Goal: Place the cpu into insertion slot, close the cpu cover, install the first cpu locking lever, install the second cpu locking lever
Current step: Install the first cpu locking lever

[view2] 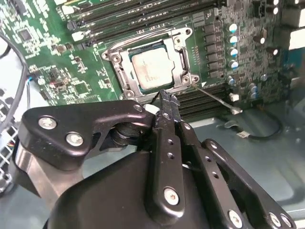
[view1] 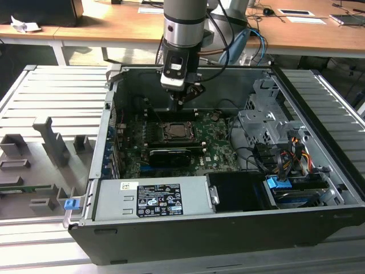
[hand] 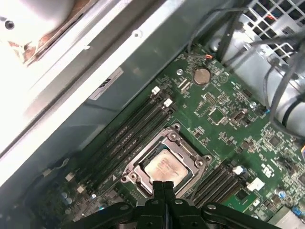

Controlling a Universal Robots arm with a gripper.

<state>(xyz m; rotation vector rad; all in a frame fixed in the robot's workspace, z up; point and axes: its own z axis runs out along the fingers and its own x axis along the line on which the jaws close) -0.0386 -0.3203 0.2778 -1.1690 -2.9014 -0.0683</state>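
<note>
The cpu (view2: 150, 69) lies flat in the insertion slot (view2: 121, 78) on the green motherboard, its silvery top showing. The cpu cover (view2: 183, 59) is down over it, framing the chip. One thin wire locking lever (view2: 217, 98) sticks out from a socket corner, away from the frame. A second wire lever (view2: 138, 39) runs along the opposite socket edge. My gripper (view2: 164, 101) is shut with nothing in it, its tips just above the socket's edge. The first wrist view shows the gripper (hand: 163, 187) at the edge of the cpu (hand: 164, 167). In the exterior view the gripper (view1: 181, 101) hangs over the socket (view1: 173, 132).
Black memory slots (hand: 128, 133) flank the socket on both sides. The case's back wall (hand: 95, 90) stands close behind the gripper. A power supply (view1: 151, 200) sits at the case front, a drive cage (view1: 265, 120) and cables (view1: 274, 160) on the exterior view's right. Grey fixtures (view1: 45, 148) lie outside.
</note>
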